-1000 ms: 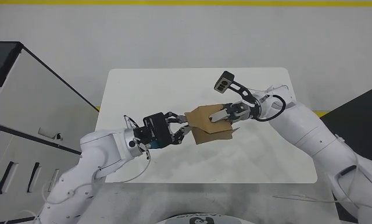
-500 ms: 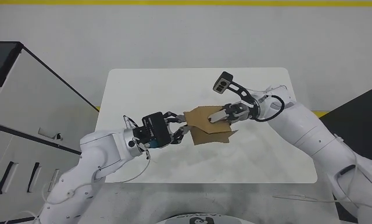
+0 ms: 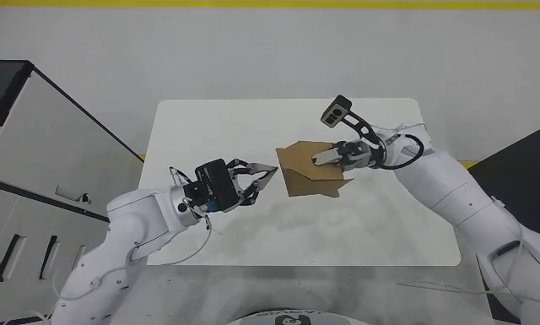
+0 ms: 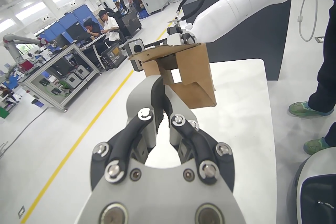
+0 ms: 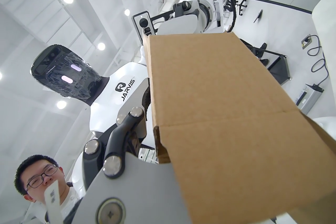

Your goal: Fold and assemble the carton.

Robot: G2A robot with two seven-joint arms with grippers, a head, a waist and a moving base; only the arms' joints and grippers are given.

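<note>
You see the right gripper [image 3: 324,159] clamped on a brown, partly folded cardboard carton [image 3: 300,173] over the middle of the white, round-cornered table [image 3: 380,232]. The left gripper [image 3: 267,172] hangs over the table's near-left part, close to the carton but apart from it, fingers pressed together on nothing.

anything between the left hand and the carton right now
Nothing visible. The left hand sits just short of the carton, apart from it, with only bare table in the gap. The right hand grips the carton's far side.
</note>
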